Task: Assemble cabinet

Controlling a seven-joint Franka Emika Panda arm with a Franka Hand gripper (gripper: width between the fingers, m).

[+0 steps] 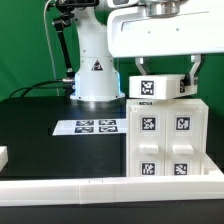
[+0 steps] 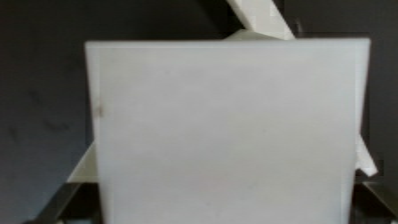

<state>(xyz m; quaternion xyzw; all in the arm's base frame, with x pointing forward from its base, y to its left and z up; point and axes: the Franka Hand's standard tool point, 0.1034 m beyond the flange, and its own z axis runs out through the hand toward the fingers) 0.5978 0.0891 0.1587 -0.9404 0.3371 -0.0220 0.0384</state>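
Claw [image 1: 163,85], clamped across tagged white panel [image 1: 150,88] over cabinet [image 1: 165,135]: lower it skewed and you risk jamming one edge.

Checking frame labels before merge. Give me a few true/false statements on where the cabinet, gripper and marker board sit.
1. The marker board lies to the exterior view's left of the cabinet. True.
2. The gripper hangs over the marker board. False: it is at the cabinet's top.
3. The table is white. False: it is black.
4. The marker board shows four tags. True.
5. The cabinet's front is bare. False: it carries square black-and-white tags.
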